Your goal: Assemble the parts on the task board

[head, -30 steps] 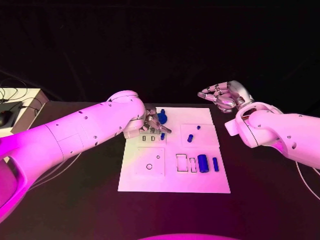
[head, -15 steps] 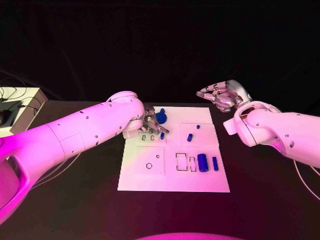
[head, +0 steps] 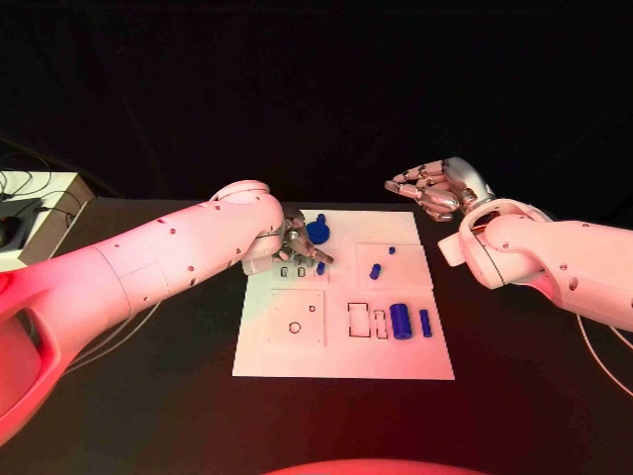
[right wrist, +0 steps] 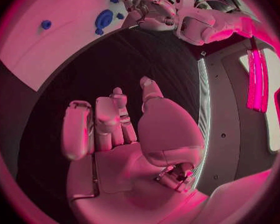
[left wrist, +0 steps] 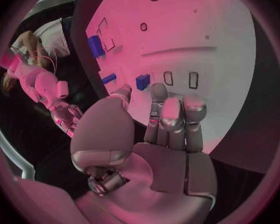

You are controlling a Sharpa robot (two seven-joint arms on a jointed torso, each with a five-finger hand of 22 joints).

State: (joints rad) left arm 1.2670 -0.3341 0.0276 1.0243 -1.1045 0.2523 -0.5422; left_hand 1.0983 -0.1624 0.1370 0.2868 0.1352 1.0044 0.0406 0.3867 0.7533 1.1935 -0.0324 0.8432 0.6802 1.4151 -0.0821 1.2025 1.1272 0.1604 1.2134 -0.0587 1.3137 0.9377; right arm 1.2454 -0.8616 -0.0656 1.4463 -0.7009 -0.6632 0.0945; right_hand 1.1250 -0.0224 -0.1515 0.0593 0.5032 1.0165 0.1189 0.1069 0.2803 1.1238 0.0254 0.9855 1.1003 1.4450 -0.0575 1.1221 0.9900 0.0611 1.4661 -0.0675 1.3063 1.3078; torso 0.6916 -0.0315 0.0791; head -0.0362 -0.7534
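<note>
At frame centre in the head view, the task board (head: 342, 341), a flat matte white rectangular plate with outlined rectangular and round slots, lies on the black table (head: 145, 396). Smooth blue parts on it: a fat cylinder (head: 401, 322) and a thinner bar (head: 426, 325) at the right, a small peg (head: 377, 271) mid-board, a round knob-shaped piece (head: 318, 232) at the upper left. Left hand (head: 297, 249), glossy silver metal, sits over the board's upper left corner just beside the knob piece; in the wrist view its fingers (left wrist: 173, 115) lie together and bent, holding nothing. Right hand (head: 433, 190), upper right off the board, fingers curled in loosely, nothing in it. No readable writing
</note>
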